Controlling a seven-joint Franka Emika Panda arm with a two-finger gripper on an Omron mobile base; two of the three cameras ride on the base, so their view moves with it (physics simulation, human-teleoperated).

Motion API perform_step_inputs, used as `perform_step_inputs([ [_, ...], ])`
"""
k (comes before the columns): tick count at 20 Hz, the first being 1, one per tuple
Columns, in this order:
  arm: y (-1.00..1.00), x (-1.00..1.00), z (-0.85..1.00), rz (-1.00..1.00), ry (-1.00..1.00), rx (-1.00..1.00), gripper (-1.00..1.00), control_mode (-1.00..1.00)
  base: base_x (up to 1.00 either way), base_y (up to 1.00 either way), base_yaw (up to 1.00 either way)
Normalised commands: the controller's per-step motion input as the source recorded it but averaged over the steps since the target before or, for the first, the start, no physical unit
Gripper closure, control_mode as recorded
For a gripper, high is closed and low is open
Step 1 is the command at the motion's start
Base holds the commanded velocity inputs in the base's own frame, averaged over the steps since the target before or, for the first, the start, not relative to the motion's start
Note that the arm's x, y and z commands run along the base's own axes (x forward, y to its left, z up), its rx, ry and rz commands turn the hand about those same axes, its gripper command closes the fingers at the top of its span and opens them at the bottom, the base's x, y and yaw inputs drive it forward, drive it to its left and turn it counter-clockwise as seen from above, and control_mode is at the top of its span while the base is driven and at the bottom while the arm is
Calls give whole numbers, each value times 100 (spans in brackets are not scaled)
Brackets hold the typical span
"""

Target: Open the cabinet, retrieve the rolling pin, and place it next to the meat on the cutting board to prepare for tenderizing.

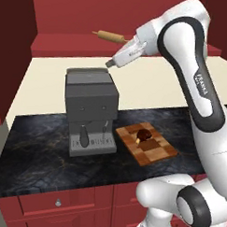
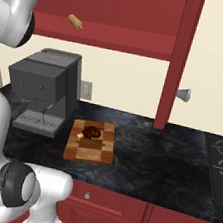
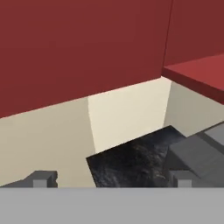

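The cabinet was already open, its door swung out edge-on with the round knob facing right, so the first step was judged done. The rolling pin lay untouched on the cabinet's red shelf, at about 11 o'clock from the gripper, which hung above the coffee machine. The claw was open. The meat sat on the cutting board. Grasping, carrying and placing remained
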Motion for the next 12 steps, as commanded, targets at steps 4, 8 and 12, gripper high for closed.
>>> perform_step_inputs([
  [4, -63, -21, 0, -12, -31, -14, -100, -100, 0, 0, 0],
  [8, -59, -9, 0, -12, -24, -10, -100, -100, 0, 0, 0],
  [12, -66, 6, 2, -13, -7, -1, -100, -100, 0, 0, 0],
])
